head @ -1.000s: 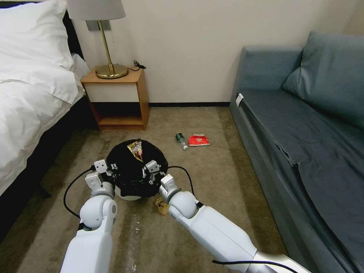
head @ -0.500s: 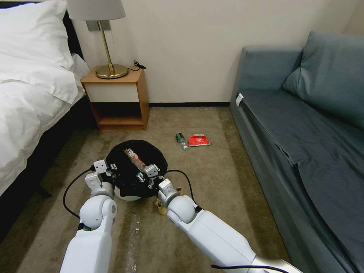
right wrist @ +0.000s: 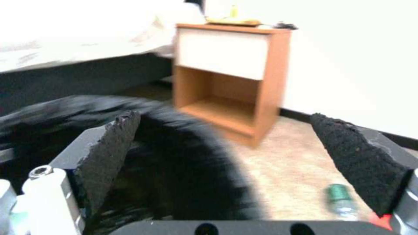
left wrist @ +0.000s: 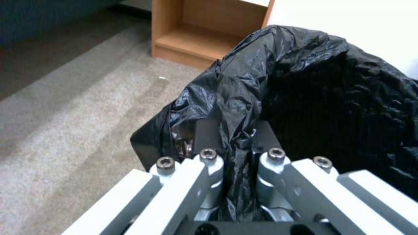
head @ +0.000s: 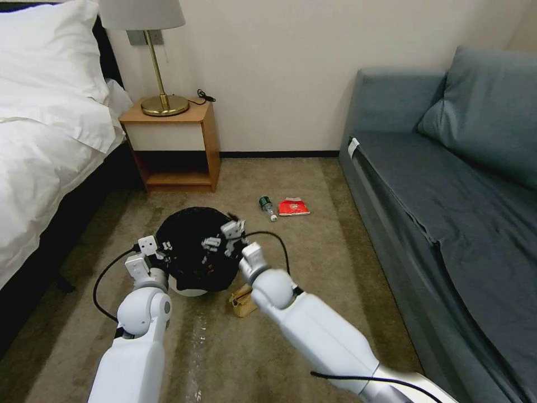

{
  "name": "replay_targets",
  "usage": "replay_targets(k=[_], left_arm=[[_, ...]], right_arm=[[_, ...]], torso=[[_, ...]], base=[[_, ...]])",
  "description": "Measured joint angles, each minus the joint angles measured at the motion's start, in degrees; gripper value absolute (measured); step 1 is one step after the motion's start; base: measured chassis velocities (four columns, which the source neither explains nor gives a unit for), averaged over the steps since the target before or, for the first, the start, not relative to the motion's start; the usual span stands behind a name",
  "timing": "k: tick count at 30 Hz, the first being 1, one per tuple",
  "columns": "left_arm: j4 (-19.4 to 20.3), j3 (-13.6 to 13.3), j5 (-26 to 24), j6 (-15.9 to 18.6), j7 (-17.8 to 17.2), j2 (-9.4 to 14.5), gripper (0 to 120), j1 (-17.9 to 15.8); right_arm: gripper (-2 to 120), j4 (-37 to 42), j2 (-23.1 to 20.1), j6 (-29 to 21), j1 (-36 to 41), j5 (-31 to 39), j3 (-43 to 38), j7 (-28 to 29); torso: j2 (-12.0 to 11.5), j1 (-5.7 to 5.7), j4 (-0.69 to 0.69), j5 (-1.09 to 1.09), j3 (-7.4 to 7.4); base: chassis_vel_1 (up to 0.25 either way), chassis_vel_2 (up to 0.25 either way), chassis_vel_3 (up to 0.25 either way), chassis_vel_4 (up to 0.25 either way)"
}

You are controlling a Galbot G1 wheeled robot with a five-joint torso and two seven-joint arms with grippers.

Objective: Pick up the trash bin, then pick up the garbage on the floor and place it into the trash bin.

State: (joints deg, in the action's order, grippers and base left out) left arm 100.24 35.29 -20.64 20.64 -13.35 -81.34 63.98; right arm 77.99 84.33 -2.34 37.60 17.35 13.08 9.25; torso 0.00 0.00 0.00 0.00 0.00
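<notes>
Since wrapper dropped, right gripper (head: 222, 237) jaws empty, lifted above trash bin (head: 190, 246).

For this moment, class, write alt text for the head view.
The left gripper grips the black-lined trash bin by its rim while the open right gripper hovers over it; a bottle and red packet lie on the carpet beyond.

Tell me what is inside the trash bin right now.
Inside the trash bin, a bit of the dropped wrapper and the dark folds of the black liner bag are visible. Anything lying deeper is hidden by shadow and by the open right hand over the mouth. The left hand clamps the rim.
</notes>
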Motion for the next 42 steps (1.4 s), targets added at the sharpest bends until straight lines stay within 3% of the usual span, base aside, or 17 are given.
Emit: replay_targets(k=[6, 13, 17, 18, 19, 21, 24, 26, 32, 39, 42], left_arm=[[-0.4, 1.3, -0.7, 0.0, 0.2, 0.5, 4, -0.1], [-0.8, 3.0, -1.0, -0.3, 0.3, 0.1, 4, 0.0], [-0.3, 3.1, -1.3, -0.3, 0.3, 0.1, 4, 0.1], [0.0, 3.1, -1.3, -0.3, 0.2, 0.0, 4, 0.1], [0.0, 3.1, -1.3, -0.3, 0.2, 0.0, 4, 0.1], [0.4, 3.0, -1.3, -0.2, 0.0, -0.1, 4, 0.0], [0.5, 3.0, -1.3, -0.2, 0.0, -0.1, 4, 0.0], [0.4, 2.7, -1.1, -0.1, 0.0, -0.2, 4, 0.0], [0.0, 1.8, -0.4, -0.1, -0.1, -0.8, 4, 0.0], [-0.2, 0.9, 0.3, -0.1, -0.4, -1.3, 4, -0.6], [-0.5, 0.4, 0.6, -0.1, -0.6, -1.5, 4, -1.0]], right_arm=[[100, -0.6, 0.1, -4.8, 0.5, 1.9, -6.4, 4.4], [100, -1.3, -0.4, -10.7, 2.6, 9.8, -11.2, 8.2], [100, -1.7, 0.0, -16.3, 3.4, 18.7, -11.7, 13.6], [100, -1.7, 0.7, -19.6, 3.4, 25.2, -11.5, 17.2], [100, -1.7, 0.7, -19.6, 3.4, 25.2, -11.5, 17.2], [100, -2.2, 2.1, -23.6, 3.2, 34.2, -11.2, 22.8], [100, -2.4, 2.3, -24.1, 3.1, 35.0, -11.1, 23.6], [100, -3.9, 3.8, -26.7, 3.3, 38.8, -10.4, 30.0], [100, -6.0, 7.8, -29.1, 5.3, 40.4, -11.3, 37.3], [100, -9.4, 8.0, -30.7, 7.1, 39.1, -14.4, 38.7], [100, -11.1, 8.0, -30.6, 8.0, 37.0, -16.5, 36.6]], torso=[[0.0, 0.00, -0.01, 0.01, 0.00], [0.0, 0.00, -0.01, 0.01, 0.00], [0.0, 0.00, -0.01, 0.00, 0.00], [0.0, 0.00, -0.01, 0.00, 0.00], [0.0, 0.00, -0.01, 0.00, 0.00], [0.0, 0.00, 0.01, 0.00, 0.00], [0.0, 0.00, 0.01, 0.00, 0.00], [0.0, 0.00, 0.00, -0.01, 0.00], [0.0, 0.00, 0.02, 0.00, 0.00], [0.0, 0.00, -0.01, 0.00, 0.00], [0.0, 0.00, -0.01, -0.01, 0.00]], base=[[0.000, 0.000, 0.000, 0.000], [0.000, 0.000, 0.000, 0.000], [0.000, 0.000, 0.000, 0.000], [0.000, 0.000, 0.000, 0.000], [0.000, 0.000, 0.000, 0.000], [0.000, 0.000, 0.000, 0.000], [0.000, 0.000, 0.000, 0.000], [0.000, 0.000, 0.000, 0.000], [0.000, 0.000, 0.000, 0.000], [0.000, 0.000, 0.000, 0.000], [0.000, 0.000, 0.000, 0.000]])
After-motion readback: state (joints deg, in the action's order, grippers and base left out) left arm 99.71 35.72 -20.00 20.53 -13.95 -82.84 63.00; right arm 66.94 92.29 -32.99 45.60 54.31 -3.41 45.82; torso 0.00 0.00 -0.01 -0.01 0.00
